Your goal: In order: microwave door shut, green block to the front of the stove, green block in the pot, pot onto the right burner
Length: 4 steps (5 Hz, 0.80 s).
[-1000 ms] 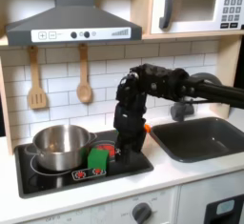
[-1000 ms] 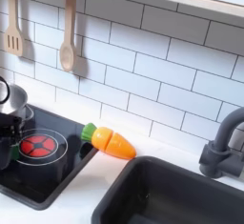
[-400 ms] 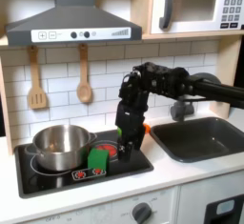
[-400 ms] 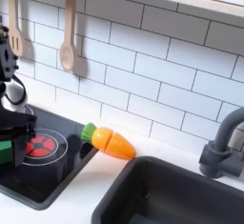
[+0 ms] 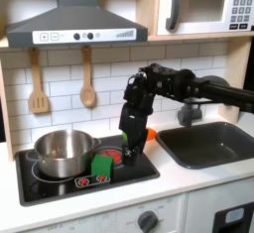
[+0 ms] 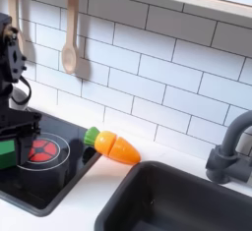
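The microwave door [image 5: 198, 7] is closed at the top right of the first exterior view, its dark grey handle on its left side. The green block [image 5: 102, 164] [image 6: 6, 148] stands near the front edge of the black stove [image 5: 60, 184] [image 6: 44, 181]. The steel pot [image 5: 62, 150] sits on the burner at the first exterior view's left. My gripper [image 5: 127, 153] [image 6: 18, 137] points down over the right burner [image 5: 115, 155] [image 6: 39, 151], just to the right of the block. It looks open and holds nothing.
An orange toy carrot with a green tip [image 6: 111, 146] [image 5: 149, 133] lies between the stove and the dark sink [image 5: 203, 143] [image 6: 187, 201]. A faucet [image 6: 231, 151] stands behind the sink. Wooden utensils [image 5: 87, 78] hang on the tiled wall.
My gripper has turned slightly over the right burner and come further into the second exterior view. Block and pot have not moved.
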Tool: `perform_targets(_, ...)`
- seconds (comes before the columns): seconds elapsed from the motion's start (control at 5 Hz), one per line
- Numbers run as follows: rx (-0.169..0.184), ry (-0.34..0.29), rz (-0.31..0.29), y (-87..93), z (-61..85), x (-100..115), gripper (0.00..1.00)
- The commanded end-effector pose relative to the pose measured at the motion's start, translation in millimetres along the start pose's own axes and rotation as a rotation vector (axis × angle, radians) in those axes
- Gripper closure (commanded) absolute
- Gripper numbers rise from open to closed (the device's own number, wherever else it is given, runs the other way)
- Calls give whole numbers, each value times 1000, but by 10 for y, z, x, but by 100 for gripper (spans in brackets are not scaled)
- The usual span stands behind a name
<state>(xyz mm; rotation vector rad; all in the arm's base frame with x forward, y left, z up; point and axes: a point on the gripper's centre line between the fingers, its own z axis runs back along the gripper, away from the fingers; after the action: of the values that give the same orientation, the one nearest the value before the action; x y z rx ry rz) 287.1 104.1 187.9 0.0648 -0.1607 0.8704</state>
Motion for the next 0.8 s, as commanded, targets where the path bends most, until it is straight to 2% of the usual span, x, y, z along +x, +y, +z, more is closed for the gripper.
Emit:
perform_targets(0.0,3,43,-4,-154,-57,42,0)
perform_targets(0.6,9,52,38,-300,-182,319,0)
